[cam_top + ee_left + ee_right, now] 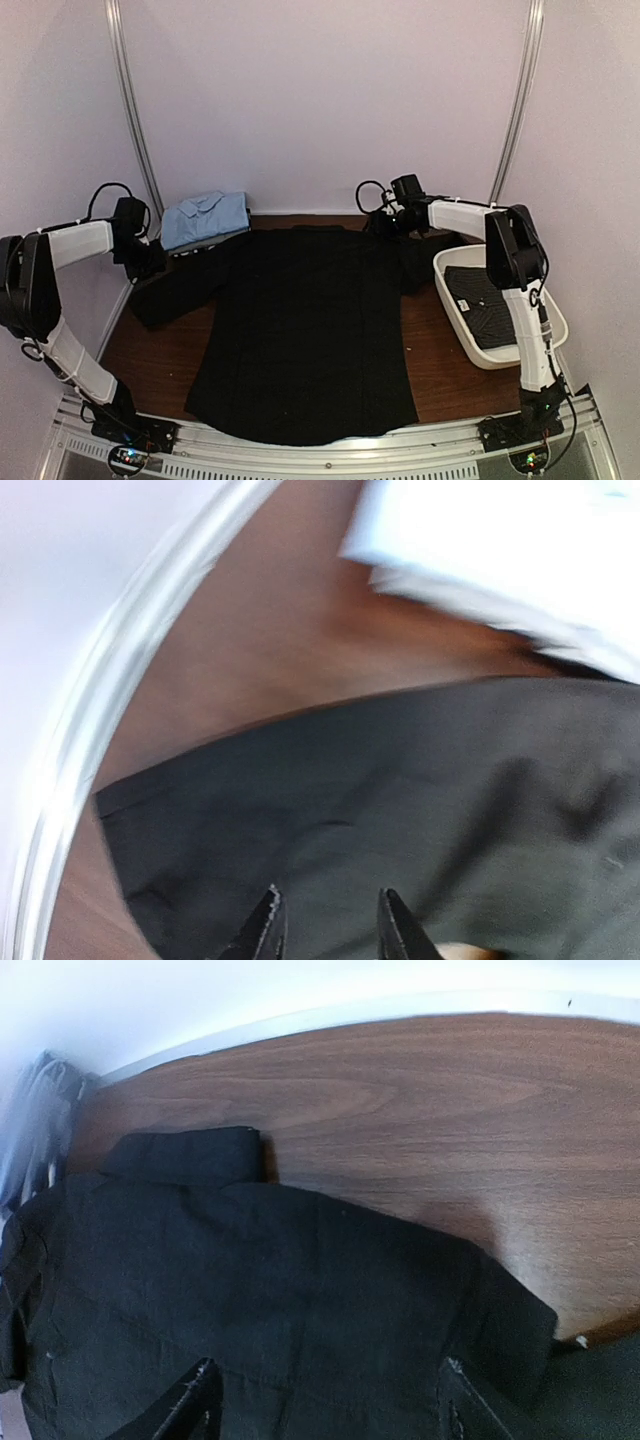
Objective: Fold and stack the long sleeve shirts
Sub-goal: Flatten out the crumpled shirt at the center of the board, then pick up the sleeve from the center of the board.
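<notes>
I'm looking at a brown wood table [440,370], a folded light-blue shirt [205,218] at its far left corner, a white tub [447,264] on the right side, pale walls [320,100] behind, two slanted metal poles [130,110]

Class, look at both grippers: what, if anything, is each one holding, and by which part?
The right gripper stands open over the black shirt, holding nothing. The left gripper is at the shirt's sleeve; it holds nothing.

Wood table [440,370]: black shirt [300,330] spread flat centre, folded blue shirt [205,218] far-left, white tray [490,352] right.
</notes>
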You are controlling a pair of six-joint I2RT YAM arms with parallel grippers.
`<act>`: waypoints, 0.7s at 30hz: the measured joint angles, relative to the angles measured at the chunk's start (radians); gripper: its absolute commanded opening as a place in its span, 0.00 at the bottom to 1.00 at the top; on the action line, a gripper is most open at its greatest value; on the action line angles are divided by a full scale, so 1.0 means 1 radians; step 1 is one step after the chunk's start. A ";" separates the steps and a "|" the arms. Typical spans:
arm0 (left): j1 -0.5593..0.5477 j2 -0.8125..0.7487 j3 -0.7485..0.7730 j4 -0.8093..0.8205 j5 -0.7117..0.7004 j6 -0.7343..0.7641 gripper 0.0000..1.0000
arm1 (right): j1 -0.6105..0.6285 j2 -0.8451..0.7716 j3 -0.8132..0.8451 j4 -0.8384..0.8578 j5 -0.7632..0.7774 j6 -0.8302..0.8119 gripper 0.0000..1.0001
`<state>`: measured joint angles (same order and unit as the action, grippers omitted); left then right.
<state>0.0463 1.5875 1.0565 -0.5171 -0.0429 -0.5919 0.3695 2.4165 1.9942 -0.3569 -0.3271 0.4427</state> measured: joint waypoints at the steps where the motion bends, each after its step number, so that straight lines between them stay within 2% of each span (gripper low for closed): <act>1: -0.020 -0.018 0.010 0.001 0.016 0.011 0.34 | 0.004 -0.034 -0.024 -0.006 0.019 -0.007 0.78; 5: -0.123 -0.065 0.046 0.017 0.085 0.045 0.35 | 0.015 -0.200 -0.137 -0.027 0.128 -0.045 0.83; 10: -0.236 -0.071 0.049 0.033 0.166 0.056 0.35 | -0.005 -0.366 -0.232 -0.045 0.282 -0.102 0.84; 15: -0.332 -0.073 0.027 0.069 0.220 0.055 0.34 | -0.097 -0.413 -0.262 -0.072 0.367 -0.160 0.84; 21: -0.413 -0.073 -0.006 0.098 0.257 0.036 0.34 | -0.210 -0.404 -0.273 -0.122 0.377 -0.213 0.84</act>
<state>-0.3664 1.5146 1.0500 -0.4194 0.2146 -0.5560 0.1596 2.0129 1.7214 -0.4789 0.0498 0.2298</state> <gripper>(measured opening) 0.340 0.845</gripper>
